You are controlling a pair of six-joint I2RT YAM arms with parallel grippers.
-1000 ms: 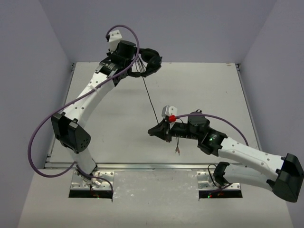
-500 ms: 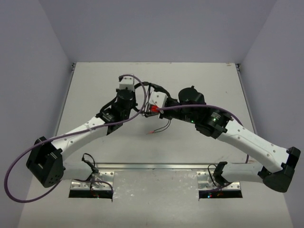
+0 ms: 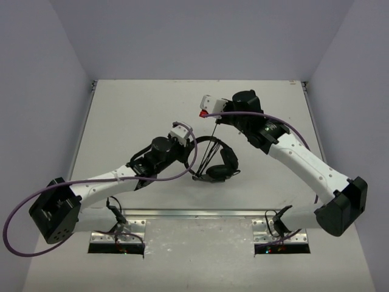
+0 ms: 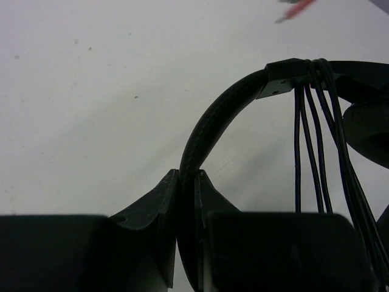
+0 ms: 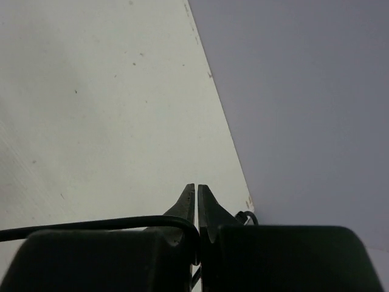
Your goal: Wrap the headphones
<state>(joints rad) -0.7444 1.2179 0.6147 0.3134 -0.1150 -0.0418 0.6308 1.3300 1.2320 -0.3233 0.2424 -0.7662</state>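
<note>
The black headphones (image 3: 220, 163) hang at the table's centre, earcups low and to the right. My left gripper (image 3: 193, 147) is shut on the thin headband (image 4: 209, 125), which rises out of the jaws (image 4: 187, 174) and curves right. Several cable strands (image 4: 309, 134) are looped over the headband's end, beside an earcup (image 4: 371, 131). My right gripper (image 3: 216, 118) sits behind the headphones, shut (image 5: 197, 187) on the thin black cable (image 5: 91, 224). The cable (image 3: 208, 149) runs taut from it down to the headphones.
Thick purple robot cables (image 3: 176, 177) trail along both arms. The table's back edge (image 5: 222, 115) meets the grey wall beyond my right gripper. A metal rail (image 3: 194, 213) lines the near edge. A red-tipped wire end (image 4: 298, 7) lies past the headband.
My left gripper carried the headphones from the far back left to the table's centre. My right gripper swung with the cable from centre front to behind the headphones.
</note>
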